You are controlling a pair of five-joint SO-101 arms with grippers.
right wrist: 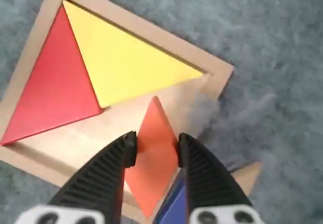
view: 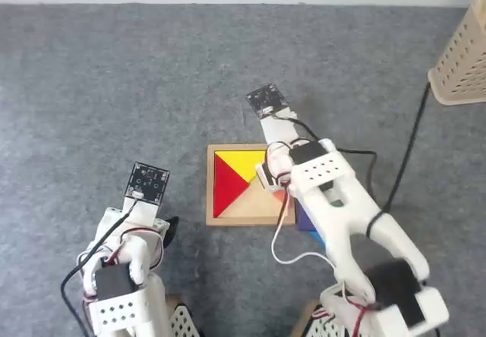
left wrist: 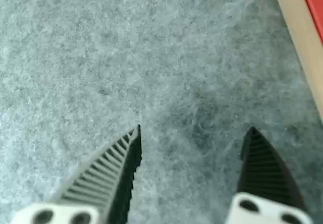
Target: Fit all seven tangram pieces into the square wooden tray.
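**Two large triangles seated; right hand holding orange piece at tray edge**

Tray (view: 228,219): square, wooden, lying flat on the grey worktop (view: 114,86) between the two arms, closer to the right arm.

Seated pieces: the red triangle (view: 226,185) lies flat in the tray along the side facing the left arm. The yellow triangle (view: 247,162) lies flat along the far side. Their edges touch along one diagonal. The rest of the tray floor is bare wood.

Right hand (right wrist: 156,146): clenched on the orange piece (right wrist: 154,153), one finger against each side of it. The piece is diamond-shaped as seen. One tip sits over the bare tray floor, just beside where red (right wrist: 55,98) and yellow (right wrist: 121,65) meet. The opposite end reaches across the tray rim (right wrist: 217,75). I cannot tell whether it rests on the wood or hangs just above it.

Blue piece (right wrist: 174,209): just beside the orange piece and outside the tray, partly under the right arm in the high view (view: 307,219).

Left hand (left wrist: 194,138): released, fingers spread wide with nothing between them, over bare worktop. The tray rim (left wrist: 303,47) is off to one side, well apart from the fingers.

Other: a pale perforated basket (view: 463,56) stands at the far right corner.
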